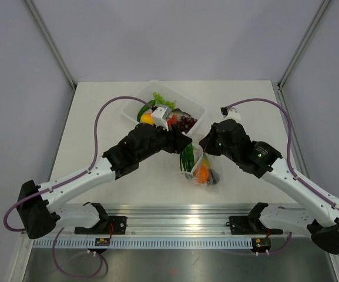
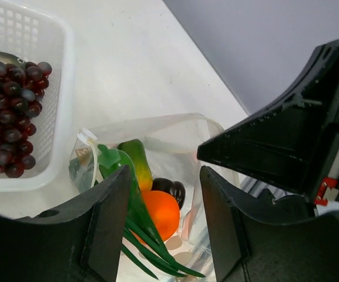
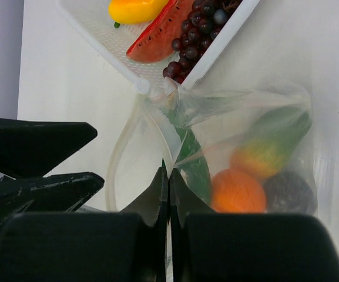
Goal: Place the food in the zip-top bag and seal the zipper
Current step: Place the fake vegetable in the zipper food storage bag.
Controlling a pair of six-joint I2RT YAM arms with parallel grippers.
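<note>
Right fingers [image 3: 155, 197] pinch a fold of the zip-top bag [image 3: 245, 111] by its mouth; left fingers [image 2: 104, 223] stand apart, empty, above it. The bag lies on the surface [image 1: 98, 117] against the basket [image 3: 222, 44]'s near corner. Best hold that pinch raised and steady so the grapes [image 3: 187, 35] drop in cleanly.

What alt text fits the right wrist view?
Right jaws pinch the edge of the clear bag; inside lie an orange, a dark fruit and a green onion. Above, a tray holds grapes, watermelon and a yellow piece.

Left gripper [image 2: 163, 197] jaws apart; right gripper [image 3: 169, 179] jaws pinched together.
</note>
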